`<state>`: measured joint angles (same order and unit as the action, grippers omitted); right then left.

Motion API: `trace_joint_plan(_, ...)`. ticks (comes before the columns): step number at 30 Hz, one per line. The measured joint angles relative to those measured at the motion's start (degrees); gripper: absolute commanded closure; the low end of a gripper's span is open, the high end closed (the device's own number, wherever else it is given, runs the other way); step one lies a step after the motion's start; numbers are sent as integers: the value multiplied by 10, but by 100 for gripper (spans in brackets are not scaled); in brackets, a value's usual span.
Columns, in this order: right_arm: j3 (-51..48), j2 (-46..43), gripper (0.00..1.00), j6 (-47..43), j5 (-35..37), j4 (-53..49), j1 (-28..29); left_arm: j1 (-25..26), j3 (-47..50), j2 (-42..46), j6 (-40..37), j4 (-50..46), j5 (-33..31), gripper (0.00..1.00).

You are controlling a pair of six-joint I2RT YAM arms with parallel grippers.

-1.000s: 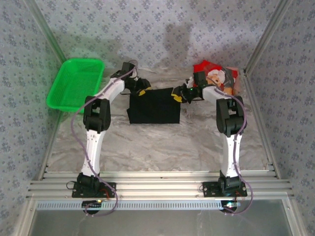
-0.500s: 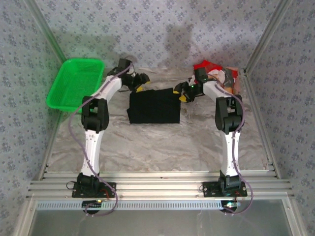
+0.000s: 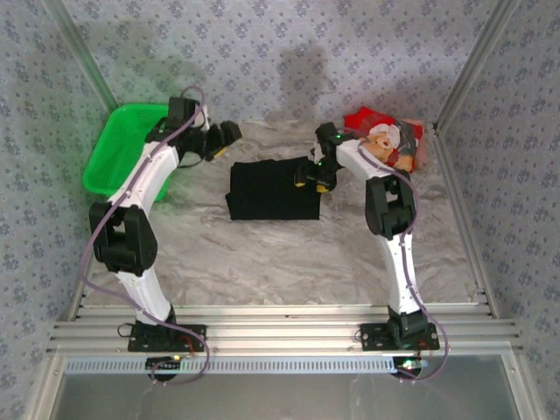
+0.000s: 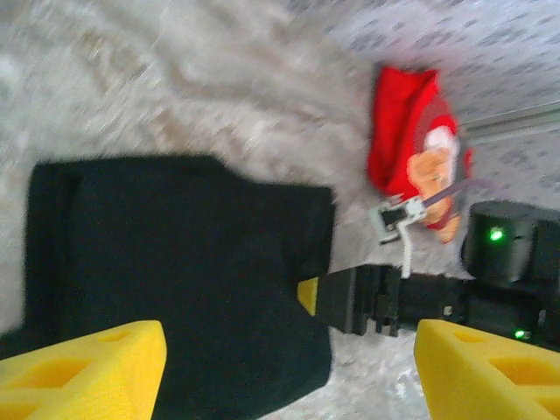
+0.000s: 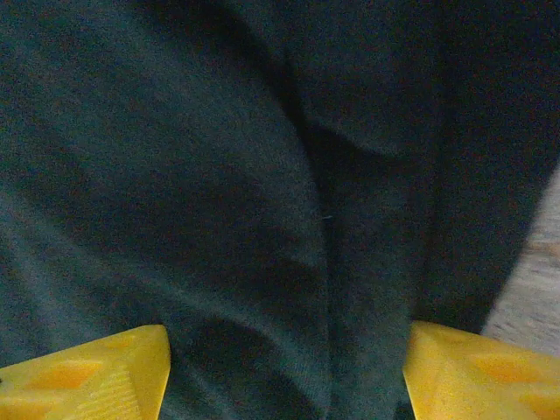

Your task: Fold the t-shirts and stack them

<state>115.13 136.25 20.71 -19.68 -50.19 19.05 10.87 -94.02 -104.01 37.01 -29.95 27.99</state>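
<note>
Lying on counter (image 3: 262, 254): black t-shirt (image 3: 273, 192), folded to a rectangle, middle-back of the surface; its layers are hard to read from above.
Red t-shirt (image 3: 389, 140): crumpled in the far right corner, apart from the black one; bear print partly seen, the rest bunched or behind the right arm (image 3: 385, 201).
Left claw (image 3: 229, 133): between the green mesh basket (image 3: 118, 157) and the black shirt, fingers spread, nothing between them; tips cut off at the frame bottom, wrist view blurred.
Right claw (image 3: 308, 178): over the black shirt's right edge, fingers spread; whether it touches the cloth, cannot tell.
Right wrist view: dark cloth folds, sliver of counter at right.
</note>
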Motion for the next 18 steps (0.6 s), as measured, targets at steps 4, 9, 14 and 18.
trace_joint_plan(4, 29, 7, 28, -10, 29, -18, 12, -22, 95, 39, 0, -3, -10, 25)
trace_joint_plan(9, 47, 16, 28, -26, 88, -47, 25, -67, 168, 146, -2, -6, -21, 24)
trace_joint_plan(14, 65, 23, 27, -44, 154, -82, 41, -90, 197, 235, -10, -7, -28, 23)
trace_joint_plan(18, 92, 45, 28, -57, 187, -104, 54, -98, 221, 258, -17, -14, -28, 23)
